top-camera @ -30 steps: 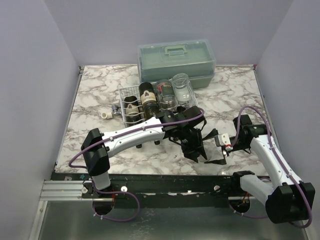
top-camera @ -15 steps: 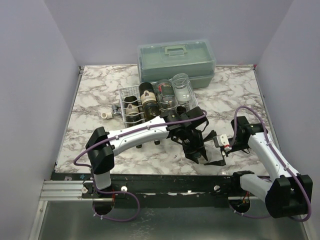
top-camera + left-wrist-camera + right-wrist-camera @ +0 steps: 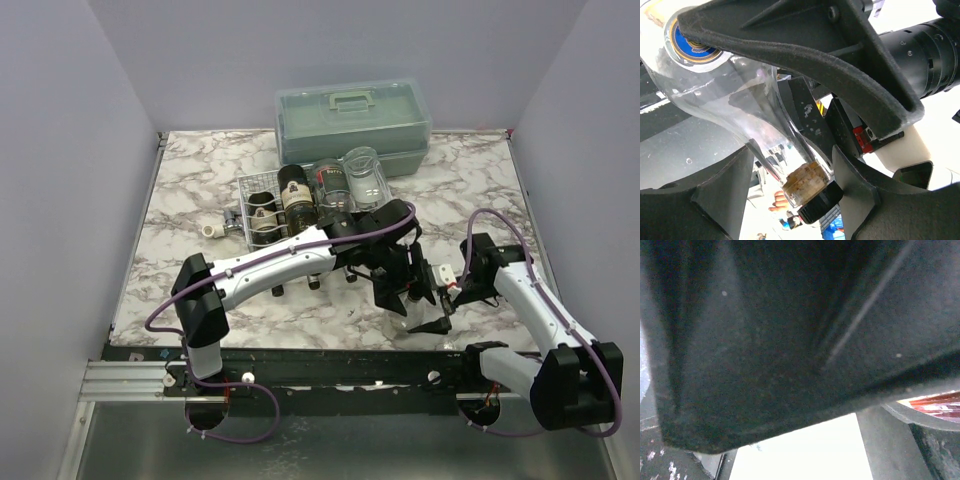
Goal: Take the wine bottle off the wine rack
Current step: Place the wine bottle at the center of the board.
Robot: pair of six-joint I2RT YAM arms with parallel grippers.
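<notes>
A clear glass wine bottle [image 3: 735, 95] with a cork and a black cap shows in the left wrist view, off the rack and in front of it. Its neck passes between the fingers of my left gripper [image 3: 790, 165], which stand apart with a gap on the left side. In the top view my left gripper [image 3: 400, 292] reaches across to my right gripper [image 3: 432, 300], and the bottle is mostly hidden under them. One padded right finger [image 3: 805, 55] lies over the bottle's shoulder, the right jaws spread wide. The white wire wine rack [image 3: 262, 215] stands behind. Something dark fills the right wrist view.
Dark bottles [image 3: 295, 200] and a clear one [image 3: 362, 175] lie in the rack's grooves. A grey-green plastic case [image 3: 352, 115] with a handle stands at the back. A small white piece [image 3: 212, 230] lies left of the rack. Grey walls close in both sides.
My left arm has carried the bottle to the right, up against the right gripper. The left jaws have parted from the bottle's neck. The right gripper shifted slightly and stayed wide.
</notes>
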